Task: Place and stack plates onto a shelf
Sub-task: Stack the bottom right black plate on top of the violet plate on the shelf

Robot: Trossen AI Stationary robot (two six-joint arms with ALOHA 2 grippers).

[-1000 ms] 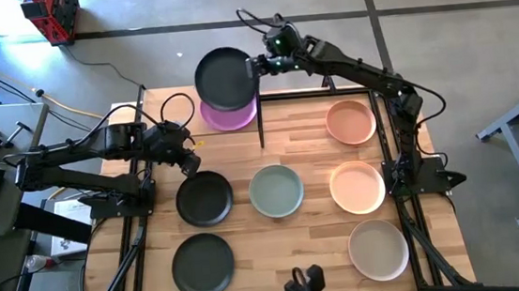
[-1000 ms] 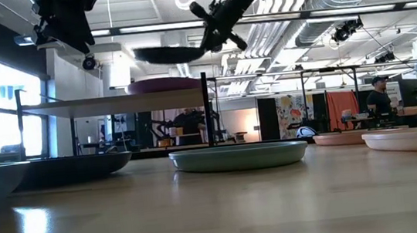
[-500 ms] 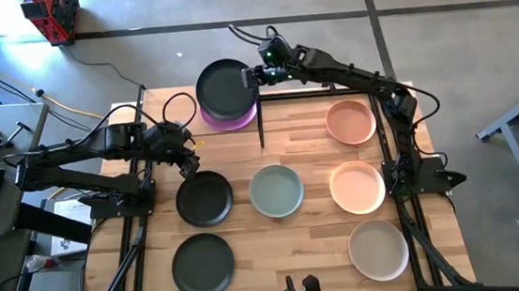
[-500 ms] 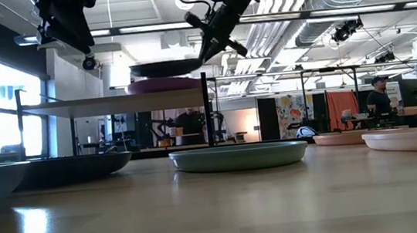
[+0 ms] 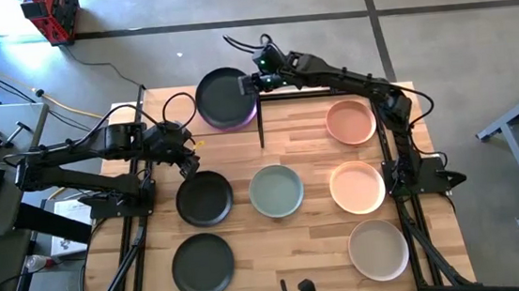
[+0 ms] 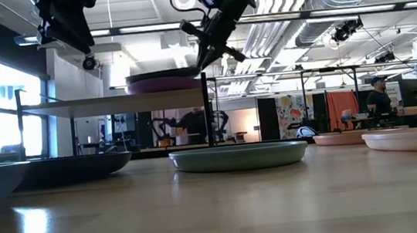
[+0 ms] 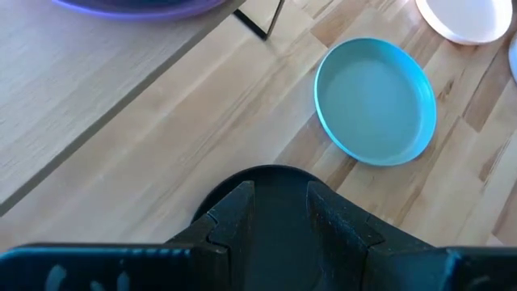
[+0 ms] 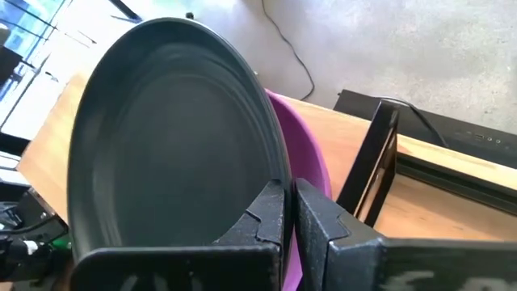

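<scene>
While the right gripper (image 5: 252, 83) pinches the right-hand rim of a round, shallow, dark grey matte plate (image 5: 224, 97) between fingers drawn tight, that plate sits low over a purple plate of the same shape (image 5: 243, 119) at the far edge of the table, a little left of centre, on the flat light-wood shelf with thin black posts (image 6: 114, 101). From table height the dark plate looks level and touching or all but touching the purple one; I cannot tell which.

Judging by how it holds flat from a single edge pinch, the plate is stiff and fairly light, but the matte rim is thin and a one-sided grip lets it tip or slide, so the raised rim is the place to take hold, squarely, with a finger each side of the lip. It should nest easily and could chip if dropped.

The left gripper (image 5: 185, 155) waits with fingers parted, holding nothing, above a black plate (image 5: 204, 197) on the slatted wooden tabletop (image 5: 315, 240), near a sage green plate (image 5: 276, 190). Peach and beige plates lie at the right.
</scene>
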